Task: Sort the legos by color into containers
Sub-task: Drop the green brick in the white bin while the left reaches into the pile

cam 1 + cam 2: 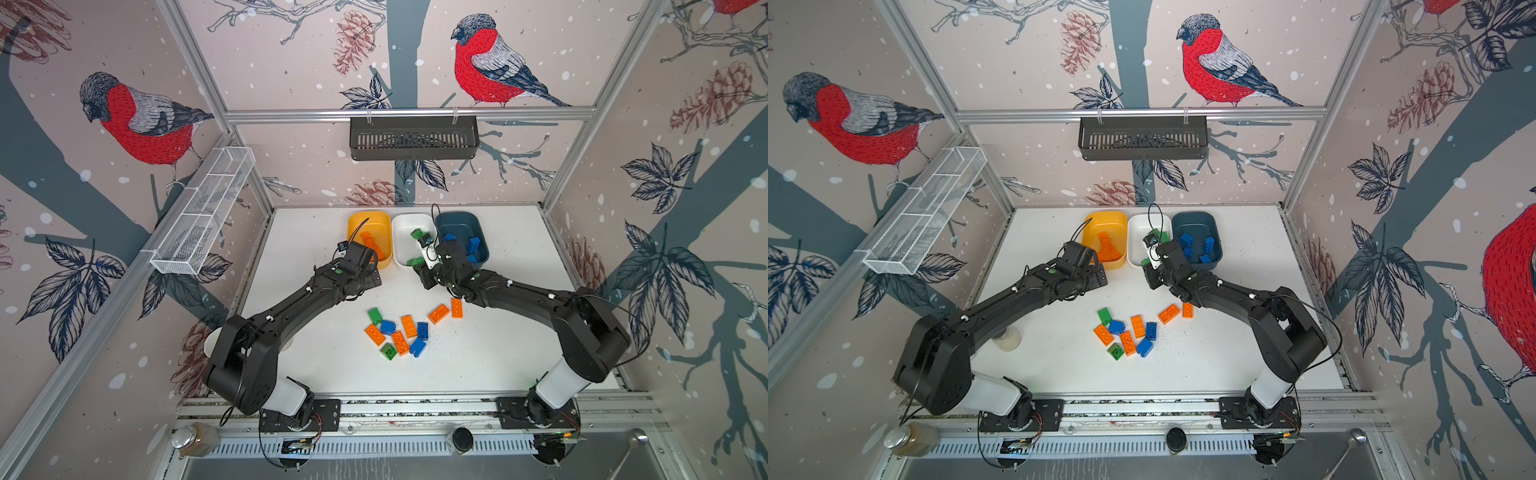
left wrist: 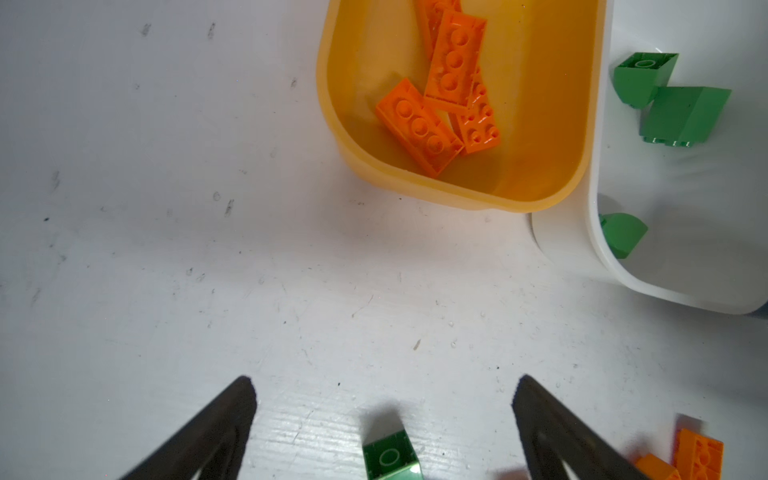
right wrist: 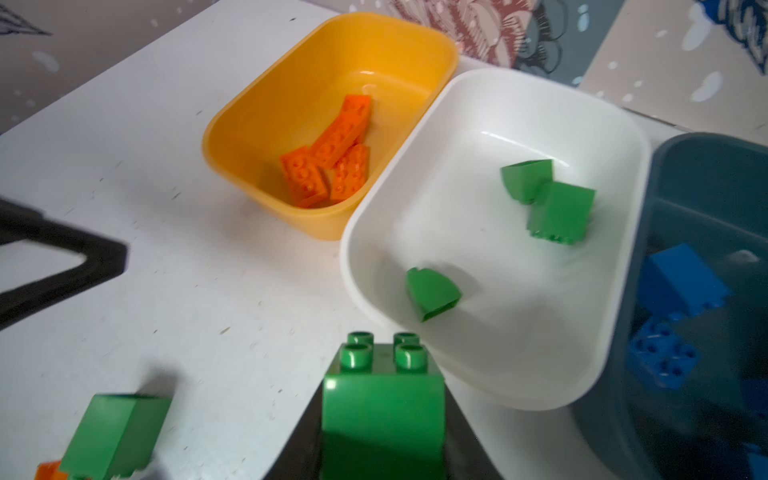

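Loose bricks (image 1: 399, 334) wait at the front of the table (image 1: 519, 332) (three colours mixed). Left gripper (image 2: 384, 386) stands wide apart, empty, near the yellow tub (image 1: 357, 220). Right gripper (image 3: 384, 399) is clamped on a green brick (image 3: 382, 424), seemingly just short of the white tub (image 1: 399, 224) rim; an early release may bounce it outside.

My left arm (image 1: 291, 305) and right arm (image 1: 523, 297) are matte black with white base sleeves and looping black cables; left gripper (image 2: 385, 380) fingers (image 2: 216, 432) black, triangular

White mesh tray (image 1: 203, 210), black slotted basket (image 1: 413, 140)
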`<act>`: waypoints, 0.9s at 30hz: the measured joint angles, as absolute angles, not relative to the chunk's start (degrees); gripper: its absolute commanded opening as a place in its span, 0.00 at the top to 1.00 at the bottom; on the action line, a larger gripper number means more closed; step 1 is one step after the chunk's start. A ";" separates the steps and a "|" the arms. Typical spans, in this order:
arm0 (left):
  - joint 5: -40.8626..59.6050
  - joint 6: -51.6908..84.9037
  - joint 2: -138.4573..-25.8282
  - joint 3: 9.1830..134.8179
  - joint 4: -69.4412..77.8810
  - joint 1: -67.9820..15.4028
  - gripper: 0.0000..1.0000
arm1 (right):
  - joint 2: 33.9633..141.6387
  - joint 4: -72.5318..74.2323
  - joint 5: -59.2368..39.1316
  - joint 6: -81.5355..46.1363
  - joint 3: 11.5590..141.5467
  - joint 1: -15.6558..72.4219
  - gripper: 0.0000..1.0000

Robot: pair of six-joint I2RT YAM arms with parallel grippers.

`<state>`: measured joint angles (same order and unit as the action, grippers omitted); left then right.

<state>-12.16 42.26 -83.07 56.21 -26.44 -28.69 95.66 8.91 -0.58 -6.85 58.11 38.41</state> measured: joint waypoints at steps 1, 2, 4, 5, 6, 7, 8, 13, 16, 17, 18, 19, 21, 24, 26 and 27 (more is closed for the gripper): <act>-12.19 42.89 -82.52 55.57 -26.94 -28.77 0.04 | 96.47 9.30 0.08 -7.75 59.02 37.56 0.78; -12.16 43.27 -81.84 54.96 -27.53 -28.95 0.05 | 97.34 9.50 0.19 -8.03 60.05 36.86 0.78; -12.10 43.70 -80.44 53.87 -28.27 -29.36 0.07 | 99.39 9.74 0.58 -9.10 62.37 35.66 0.78; -12.05 44.27 -79.55 53.19 -28.69 -29.69 0.08 | 100.71 9.58 0.64 -9.50 63.79 34.96 0.77; -11.97 44.99 -78.76 52.51 -29.02 -30.02 0.10 | 101.82 9.43 0.75 -10.39 64.99 34.44 0.77; -11.73 45.23 -77.87 51.68 -29.41 -30.41 0.12 | 103.07 9.39 0.84 -10.59 66.32 33.93 0.75; -10.72 45.91 -76.86 50.72 -29.89 -30.79 0.13 | 104.29 9.06 1.04 -10.76 67.72 33.50 0.74; -6.22 49.34 -72.51 46.37 -31.75 -32.49 0.20 | 108.66 8.58 2.09 -12.03 73.19 33.12 0.67; -3.14 51.77 -69.87 44.01 -32.77 -33.52 0.22 | 110.72 7.66 2.26 -13.30 76.36 33.23 0.55; -2.20 52.90 -68.95 43.13 -33.19 -33.89 0.22 | 111.22 7.22 2.31 -13.58 77.36 33.23 0.49; -1.50 54.04 -68.05 42.24 -33.45 -34.33 0.23 | 111.35 6.92 2.33 -13.58 77.82 33.26 0.44; -1.08 54.89 -67.13 41.15 -33.58 -34.85 0.23 | 111.22 6.74 2.52 -13.69 77.97 33.34 0.38; 0.93 56.84 -66.08 39.22 -33.63 -35.75 0.24 | 110.39 6.52 3.11 -14.20 77.82 33.74 0.32; 2.72 58.70 -65.80 36.93 -33.52 -36.25 0.24 | 107.98 6.68 3.18 -14.83 76.36 34.52 0.27; 4.01 59.83 -66.06 36.03 -32.86 -36.25 0.24 | 105.62 7.55 3.16 -15.18 74.15 34.85 0.24; 4.58 59.90 -66.50 35.92 -32.34 -36.27 0.23 | 104.47 7.77 3.18 -15.25 72.97 34.85 0.22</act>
